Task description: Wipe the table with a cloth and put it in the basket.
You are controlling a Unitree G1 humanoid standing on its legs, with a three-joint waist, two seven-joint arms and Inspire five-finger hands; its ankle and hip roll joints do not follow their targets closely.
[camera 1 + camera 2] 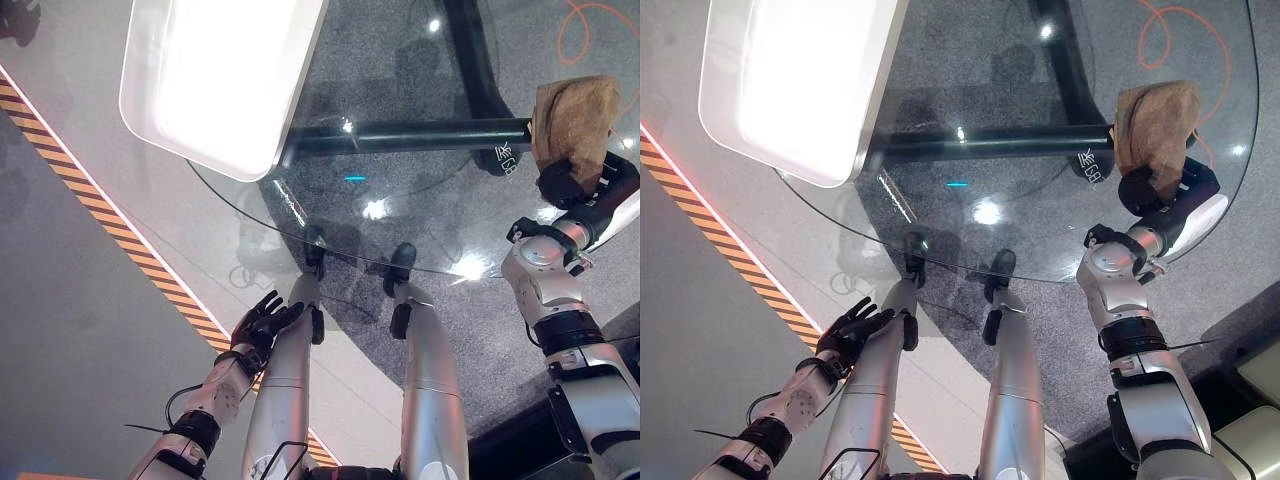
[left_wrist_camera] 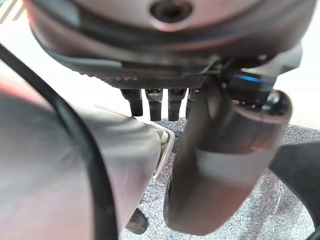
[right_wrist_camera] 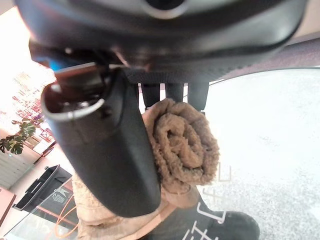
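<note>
Cloth (image 1: pixel 574 118), brown and bunched, is seen in the left eye view gripped by the right hand (image 1: pixel 578 186) over the far right part of the round glass table (image 1: pixel 400 215), the fabric standing out beyond the fingers, while the left hand (image 1: pixel 262 322) is held low beside the table's near edge with its fingers spread and nothing in them. In the right wrist view, the cloth is shown rolled up and pinched between the thumb (image 3: pixel 107 150) and the curled fingers, just above the glass. In the left wrist view, the left hand's fingers (image 2: pixel 155 102) are seen straight and apart from any object.
</note>
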